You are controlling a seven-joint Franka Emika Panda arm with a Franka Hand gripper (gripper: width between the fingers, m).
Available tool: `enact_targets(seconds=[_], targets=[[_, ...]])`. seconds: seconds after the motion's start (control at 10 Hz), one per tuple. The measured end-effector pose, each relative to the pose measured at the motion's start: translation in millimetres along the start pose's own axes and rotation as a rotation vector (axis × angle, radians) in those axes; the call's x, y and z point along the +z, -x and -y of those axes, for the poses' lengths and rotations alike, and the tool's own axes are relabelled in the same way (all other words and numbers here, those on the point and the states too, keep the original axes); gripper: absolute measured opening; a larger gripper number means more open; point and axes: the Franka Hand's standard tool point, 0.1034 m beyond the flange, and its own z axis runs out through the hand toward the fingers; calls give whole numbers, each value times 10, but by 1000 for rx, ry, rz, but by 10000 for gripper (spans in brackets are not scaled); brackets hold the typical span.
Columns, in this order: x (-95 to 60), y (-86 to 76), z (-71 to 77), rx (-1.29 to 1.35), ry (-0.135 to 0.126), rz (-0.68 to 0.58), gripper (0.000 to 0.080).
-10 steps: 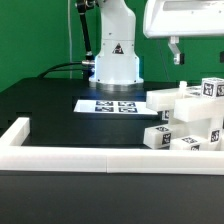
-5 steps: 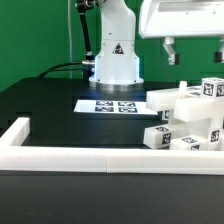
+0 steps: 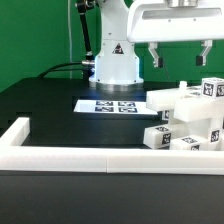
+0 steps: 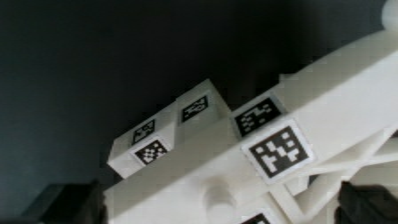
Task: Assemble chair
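Note:
The chair parts are white blocky pieces with black-and-white tags, piled together at the exterior view's right on the black table. My gripper hangs above the pile, open and empty, with one finger on each side. In the wrist view the tagged white pieces take up the lower right of the frame, below the gripper. The dark fingertips show at both edges, apart from the parts.
The marker board lies flat in front of the robot base. A long low white border rail runs along the table's front and turns back at the exterior view's left.
The gripper has moved toward the exterior view's left, so both fingers now show above the pile. The chair parts have not moved.

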Motion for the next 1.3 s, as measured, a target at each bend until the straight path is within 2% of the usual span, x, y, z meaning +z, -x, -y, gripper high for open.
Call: enact_targets(seconds=[0.1,0.2,0.3,0.4,0.6,0.9,1.1,1.3], targets=[[16,27,-52,27,-9,3,649],[71,166,-84,40,-8,-10,649],[156,394,-93,50,-8,11,649],[204,470,-86,47,-4,26,649],[224,416,-44,72,0,24,649],[255,450,-30,86,5,10,649],[368,698,84,77,14,17,649],[392,765,124,84,15,27,649]])
